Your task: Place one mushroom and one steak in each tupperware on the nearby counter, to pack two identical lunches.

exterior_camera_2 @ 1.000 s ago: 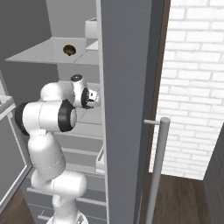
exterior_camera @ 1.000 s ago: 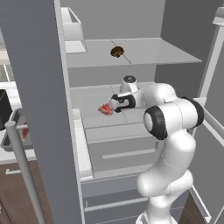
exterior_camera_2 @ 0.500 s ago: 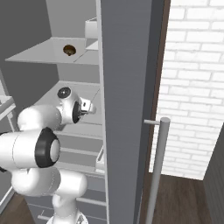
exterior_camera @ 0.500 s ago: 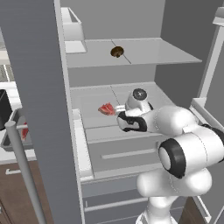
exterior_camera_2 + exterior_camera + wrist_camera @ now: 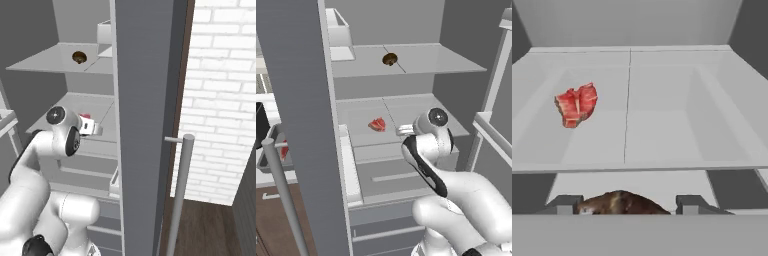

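The two-finger tool (image 5: pixel 623 204) sits at the front edge of the middle fridge shelf, its two small dark fingertips (image 5: pixel 566 204) standing apart with a rounded dark-brown mushroom (image 5: pixel 619 203) pinched between them; the brown cap bulges up between the tips in the hand view. In the left base view the tool's end (image 5: pixel 404 131) pokes out from the white wrist just in front of the shelf lip, and in the right base view it shows beside the wrist (image 5: pixel 92 127), close to the edge of the tall grey fridge door (image 5: pixel 145 125).

Straight ahead of the tool lies the pale grey middle shelf (image 5: pixel 662 115), split by a thin seam down its centre. On its left half, well apart from the tool and further back, rests a flat red-pink raw steak with whitish marbling (image 5: pixel 576 105); it also shows left of the wrist (image 5: pixel 377 124). Nothing stands between the tool and that steak but bare shelf.

Above, on the upper shelf (image 5: pixel 426 60), sits a second small dark-brown mushroom (image 5: pixel 389 59), also seen high up in the right base view (image 5: pixel 78 56). A white bin (image 5: pixel 338 32) stands at that shelf's left end. The open door's long grey handle bar (image 5: pixel 177 195) rises in the foreground on the right, with a white brick wall (image 5: pixel 225 100) behind.
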You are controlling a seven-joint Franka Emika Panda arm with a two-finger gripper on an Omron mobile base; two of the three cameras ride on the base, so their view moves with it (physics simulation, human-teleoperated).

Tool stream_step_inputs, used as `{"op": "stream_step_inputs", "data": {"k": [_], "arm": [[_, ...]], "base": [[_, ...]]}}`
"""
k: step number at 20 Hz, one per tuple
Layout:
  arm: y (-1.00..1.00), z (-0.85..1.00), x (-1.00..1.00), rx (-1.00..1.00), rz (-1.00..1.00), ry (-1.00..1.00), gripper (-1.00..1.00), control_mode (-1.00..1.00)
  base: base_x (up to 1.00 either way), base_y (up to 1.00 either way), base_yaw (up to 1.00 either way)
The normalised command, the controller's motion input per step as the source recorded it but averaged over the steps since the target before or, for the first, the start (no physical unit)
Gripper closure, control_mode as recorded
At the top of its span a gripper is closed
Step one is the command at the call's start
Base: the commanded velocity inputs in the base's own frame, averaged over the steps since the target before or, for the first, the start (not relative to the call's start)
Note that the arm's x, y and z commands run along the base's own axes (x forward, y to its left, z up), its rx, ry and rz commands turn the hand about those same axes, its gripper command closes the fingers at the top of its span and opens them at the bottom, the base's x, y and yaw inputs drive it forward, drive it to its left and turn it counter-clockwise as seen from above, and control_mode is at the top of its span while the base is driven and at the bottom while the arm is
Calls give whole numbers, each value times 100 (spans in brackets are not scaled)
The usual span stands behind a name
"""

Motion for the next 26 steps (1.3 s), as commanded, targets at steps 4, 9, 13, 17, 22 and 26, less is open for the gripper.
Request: {"op": "stream_step_inputs", "data": {"k": [4, 9, 13, 17, 22, 26], "arm": [[0, 96, -100, 0, 0, 10, 100, -100], [-1, 34, -100, 0, -1, 7, 100, -100], [-13, 0, -100, 0, -3, 0, 100, -100], [-7, 0, -50, 0, 0, 0, 100, 100], [0, 0, 0, 0, 0, 0, 100, 100], [0, 0, 0, 0, 0, 0, 100, 100]], "base": [[0, 0, 0], [0, 0, 0], [0, 0, 0], [-50, -8, 0], [-100, -1, 2], [-100, 36, 22]]}}
